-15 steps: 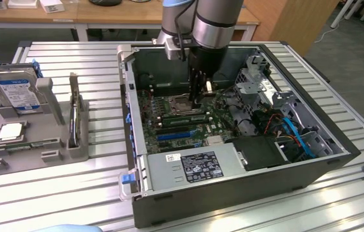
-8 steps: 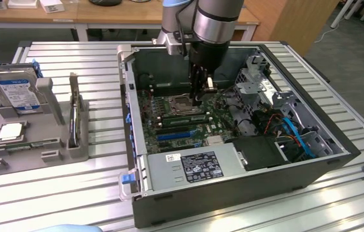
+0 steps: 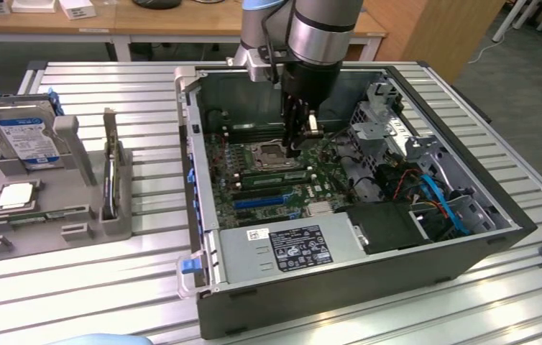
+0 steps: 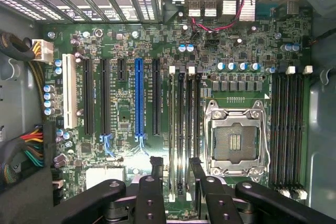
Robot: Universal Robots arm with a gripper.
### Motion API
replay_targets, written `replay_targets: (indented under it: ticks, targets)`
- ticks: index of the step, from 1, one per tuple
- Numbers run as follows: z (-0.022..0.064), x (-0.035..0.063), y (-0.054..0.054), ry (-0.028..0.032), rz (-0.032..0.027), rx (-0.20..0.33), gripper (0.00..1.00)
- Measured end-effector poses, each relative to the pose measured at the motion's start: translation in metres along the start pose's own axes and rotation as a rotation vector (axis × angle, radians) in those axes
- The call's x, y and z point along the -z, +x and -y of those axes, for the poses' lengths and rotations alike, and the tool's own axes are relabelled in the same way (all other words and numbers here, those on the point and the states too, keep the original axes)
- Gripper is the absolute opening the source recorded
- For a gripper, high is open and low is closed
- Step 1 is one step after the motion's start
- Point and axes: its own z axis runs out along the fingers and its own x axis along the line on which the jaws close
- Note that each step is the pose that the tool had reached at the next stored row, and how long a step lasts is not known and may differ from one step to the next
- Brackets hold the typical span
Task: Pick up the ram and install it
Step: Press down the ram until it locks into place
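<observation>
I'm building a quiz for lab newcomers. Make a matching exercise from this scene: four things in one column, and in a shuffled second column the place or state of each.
Things:
1. hard drive
2. CPU chip
3. CPU socket
4. end effector

Places or states:
A. open, over the memory slots
B. lying flat on the grey holder
C. fixed to the motherboard, inside the case
D. standing upright in the grey holder

Pairs: 1-D, 2-B, 3-C, 4-A.

Noted green motherboard (image 4: 126,40) under black gripper (image 4: 176,162), blue slot (image 4: 139,98) among black ones beside it, silver socket (image 4: 234,140) on the other side.
</observation>
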Motion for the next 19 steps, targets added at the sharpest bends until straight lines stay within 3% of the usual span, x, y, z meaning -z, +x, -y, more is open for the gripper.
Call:
replay_targets:
  ticks: [5, 9, 14, 16, 19]
  targets:
    - [0.0, 0.0, 0.0, 0.0, -0.0001, 0.0, 0.32]
    - [0.0, -0.0003, 0.0, 0.0, 0.0, 0.0, 0.13]
    - [0.0, -0.0004, -0.001, 0.0, -0.0001, 0.0, 0.1]
    - [0.0038, -0.0006, -0.001, -0.0011, 0.0, 0.0, 0.1]
    - [0.0164, -0.0013, -0.001, -0.0013, 0.0, 0.0, 0.1]
